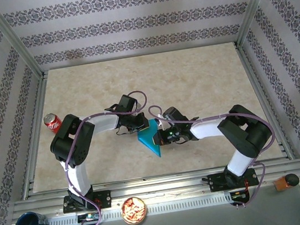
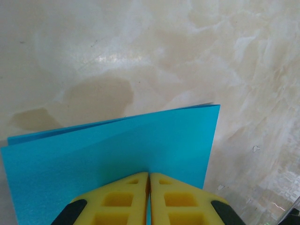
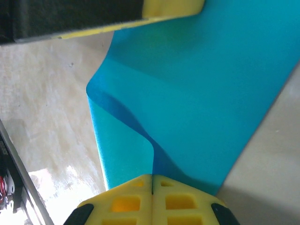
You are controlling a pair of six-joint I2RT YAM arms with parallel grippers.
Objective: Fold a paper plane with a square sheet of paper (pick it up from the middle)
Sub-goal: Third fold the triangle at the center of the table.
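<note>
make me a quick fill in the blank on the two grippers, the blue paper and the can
The left gripper and the right gripper are both ____ on the sheet of paper.
In the left wrist view, the sheet's top edge shows ____ layers.
The red soda can stands on the ____ side of the top view.
Missing words: shut; two; left.

Pretty clearly a robot lab cell: aluminium frame boxing in a marble-look table, printed wallpaper panels for walls (damask stripes).
</note>
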